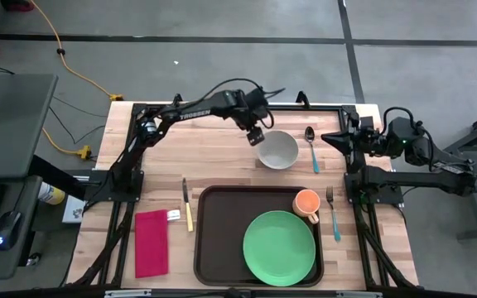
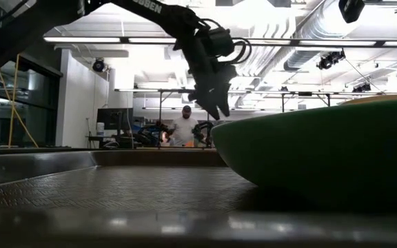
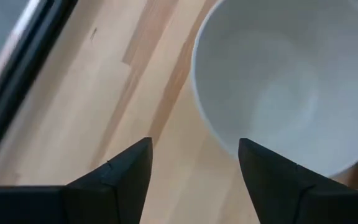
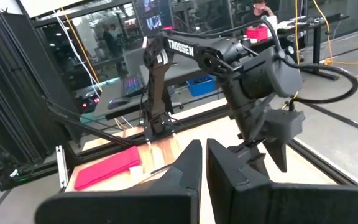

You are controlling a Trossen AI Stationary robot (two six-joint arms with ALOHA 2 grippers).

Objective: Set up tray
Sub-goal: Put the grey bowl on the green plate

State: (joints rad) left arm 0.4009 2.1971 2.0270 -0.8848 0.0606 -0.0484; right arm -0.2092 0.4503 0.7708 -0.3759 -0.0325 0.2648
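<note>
Left wrist view is showing the two dark fingers (image 3: 126,180) of the left gripper (image 3: 194,168) standing wide apart with nothing between them, well above the wooden table (image 3: 104,106) and a little above the rim of the white bowl (image 3: 291,81). In the high view the left gripper (image 1: 256,136) is hanging over the far middle of the table, a little above the far left edge of the white bowl (image 1: 278,150), not touching it. The right gripper (image 1: 331,139) is waiting at the far right side, and in the right wrist view its fingers (image 4: 185,168) are standing very near each other, with only a narrow slit between, holding nothing. Beside the bowl a spoon (image 1: 311,147) with a blue handle is lying. The tray (image 1: 214,240) is sitting at the near middle of the table, carrying the green plate (image 1: 279,247) in its right part, and the orange cup (image 1: 306,203) is resting at its far right corner. A fork (image 1: 334,213) is lying right of the tray, a knife (image 1: 187,204) left of it, and the red napkin (image 1: 151,242) farther left.
</note>
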